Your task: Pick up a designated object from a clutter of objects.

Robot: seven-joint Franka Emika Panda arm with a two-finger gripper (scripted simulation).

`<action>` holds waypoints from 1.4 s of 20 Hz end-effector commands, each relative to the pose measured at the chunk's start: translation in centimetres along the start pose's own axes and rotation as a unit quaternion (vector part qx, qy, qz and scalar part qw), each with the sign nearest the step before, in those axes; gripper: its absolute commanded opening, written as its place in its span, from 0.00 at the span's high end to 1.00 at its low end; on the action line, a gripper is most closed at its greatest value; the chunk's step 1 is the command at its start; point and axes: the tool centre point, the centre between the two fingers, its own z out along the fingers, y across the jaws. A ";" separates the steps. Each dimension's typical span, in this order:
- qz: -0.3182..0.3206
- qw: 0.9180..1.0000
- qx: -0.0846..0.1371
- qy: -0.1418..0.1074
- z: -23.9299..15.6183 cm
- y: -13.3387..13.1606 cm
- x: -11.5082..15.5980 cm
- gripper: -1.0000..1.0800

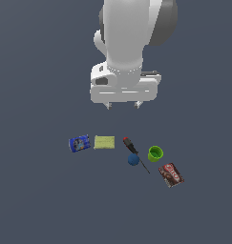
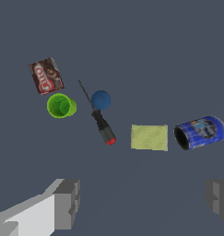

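The designated object is a flat pale yellow-green block (image 1: pixel 104 142) (image 2: pixel 149 137) lying on the grey floor. It sits between a blue printed can (image 1: pixel 79 143) (image 2: pixel 200 132) on its side and a black-handled screwdriver (image 1: pixel 135 153) (image 2: pixel 100 120). The rest of the clutter is a blue ball (image 1: pixel 132 159) (image 2: pixel 100 99), a green cup (image 1: pixel 155 153) (image 2: pixel 61 105) and a red-brown box (image 1: pixel 171 174) (image 2: pixel 46 75). My gripper (image 1: pixel 122 106) (image 2: pixel 143 203) hangs open well above the objects, holding nothing, with wide-apart fingers (image 2: pixel 67 203).
The arm's white body (image 1: pixel 129 43) rises above the gripper at the top of the exterior view. All objects lie in a loose row on a plain dark grey surface (image 1: pixel 41 200).
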 end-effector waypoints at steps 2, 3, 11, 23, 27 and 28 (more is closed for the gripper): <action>0.000 1.000 0.000 0.000 0.0 0.0 0.0 0.04; -0.002 1.000 0.000 0.000 0.0 0.0 0.0 0.04; -0.025 1.000 -0.003 0.006 -0.1 -0.6 0.7 0.04; -0.048 0.999 -0.006 0.006 0.8 -0.1 0.9 0.04; -0.074 0.997 -0.009 0.006 1.7 0.4 1.1 0.04; -0.082 0.997 -0.010 0.006 2.0 0.5 1.1 0.04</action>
